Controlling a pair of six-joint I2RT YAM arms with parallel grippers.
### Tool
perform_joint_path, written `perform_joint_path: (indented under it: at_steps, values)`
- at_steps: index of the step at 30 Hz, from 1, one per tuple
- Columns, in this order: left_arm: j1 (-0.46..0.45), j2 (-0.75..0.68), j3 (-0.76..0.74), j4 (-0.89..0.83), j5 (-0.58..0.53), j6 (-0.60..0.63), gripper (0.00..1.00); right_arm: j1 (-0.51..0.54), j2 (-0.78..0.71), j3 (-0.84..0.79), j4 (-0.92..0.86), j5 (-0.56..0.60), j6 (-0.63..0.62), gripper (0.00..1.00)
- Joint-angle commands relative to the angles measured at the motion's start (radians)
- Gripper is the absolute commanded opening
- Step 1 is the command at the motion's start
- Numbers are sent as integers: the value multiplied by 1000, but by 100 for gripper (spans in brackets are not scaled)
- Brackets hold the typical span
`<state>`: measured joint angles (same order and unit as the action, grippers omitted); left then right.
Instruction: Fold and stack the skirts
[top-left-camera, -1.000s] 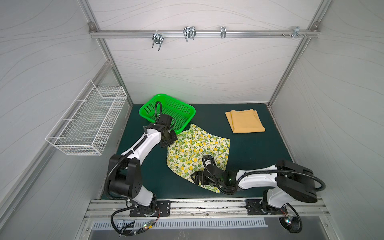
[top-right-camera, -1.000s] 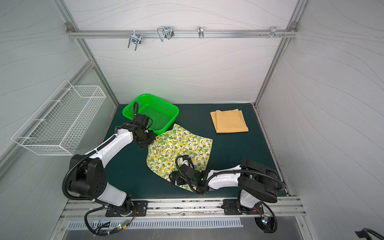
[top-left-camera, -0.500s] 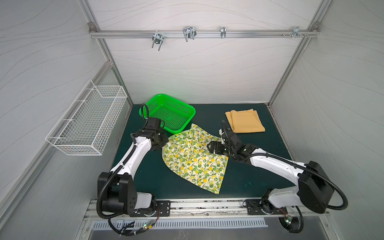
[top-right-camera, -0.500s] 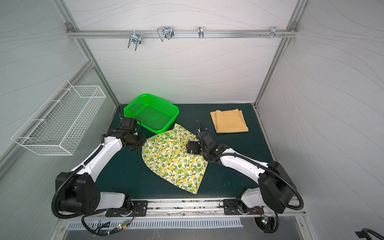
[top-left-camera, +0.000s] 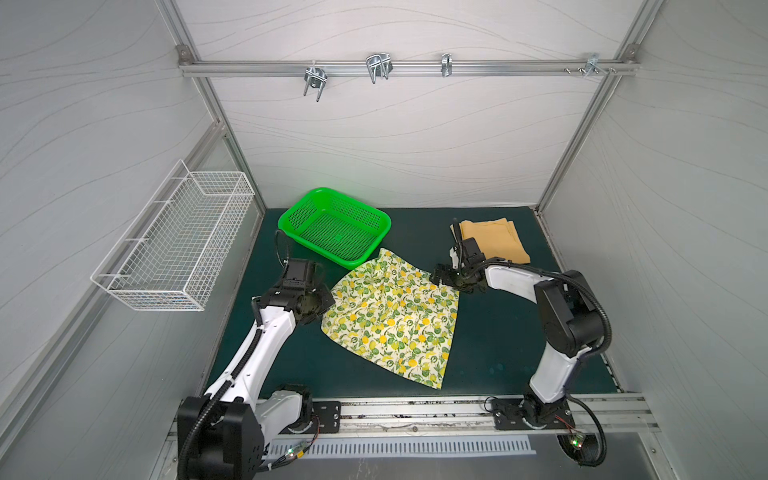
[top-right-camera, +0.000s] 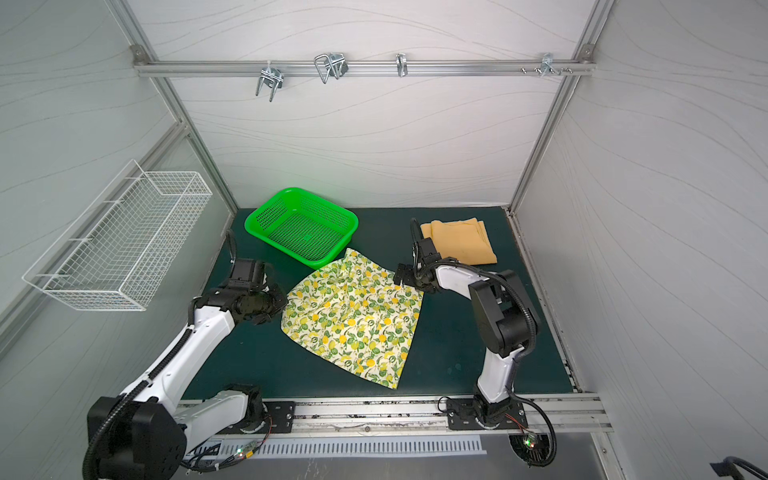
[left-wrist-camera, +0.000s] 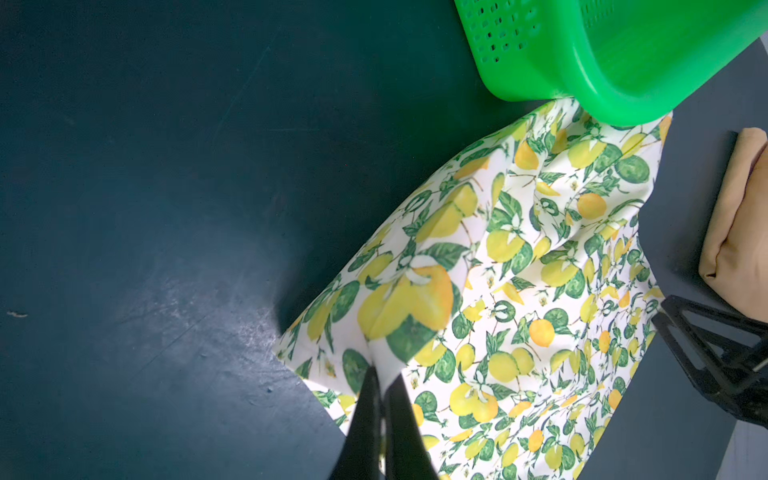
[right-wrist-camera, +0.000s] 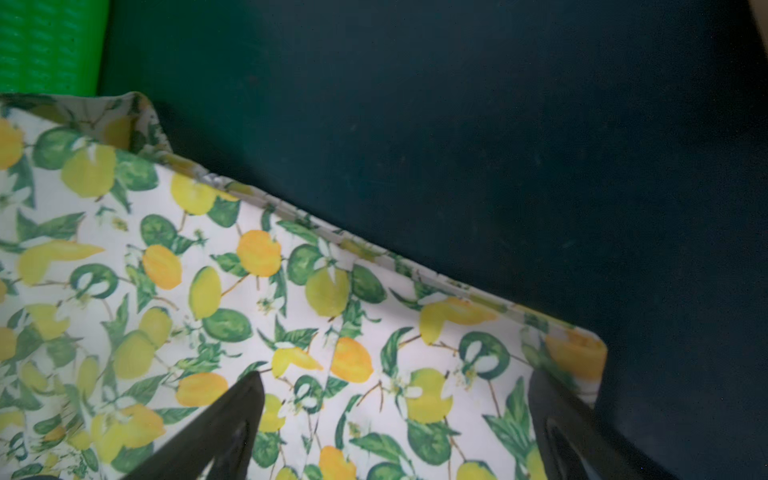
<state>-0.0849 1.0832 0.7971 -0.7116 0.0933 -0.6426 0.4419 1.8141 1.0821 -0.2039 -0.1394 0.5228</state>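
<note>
Pinched shut, the left gripper (left-wrist-camera: 384, 374) holds one edge of the lemon skirt (top-left-camera: 395, 320), lifting a small ridge of cloth, while the right gripper (right-wrist-camera: 395, 378) hangs with its jaws wide apart over the opposite corner, gripping nothing. On the dark table (top-left-camera: 498, 332) the lemon skirt lies spread flat in the middle. Its far corner sits against or under the lip of the green basket (top-left-camera: 284, 220); which of the two cannot be told. The orange skirt (top-left-camera: 494, 243) lies folded at the far right, just beside the right arm's wrist.

A pull from the left side alone would likely drag the cloth askew and bunch it. The corner by the green basket could snag or shift it. The right jaws might catch only the upper layer of the doubled edge. That arm could also brush the orange skirt and loosen its fold.

Counted: one table, two arms, one wire basket (top-left-camera: 174, 245), one green basket, two skirts, two grippers
</note>
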Motion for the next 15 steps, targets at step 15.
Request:
perform_joint_path:
  at_steps: [15]
  values:
    - [4,-203,-63,-7,-99,-79,0,-25,-117,-271,102,-130,105,99]
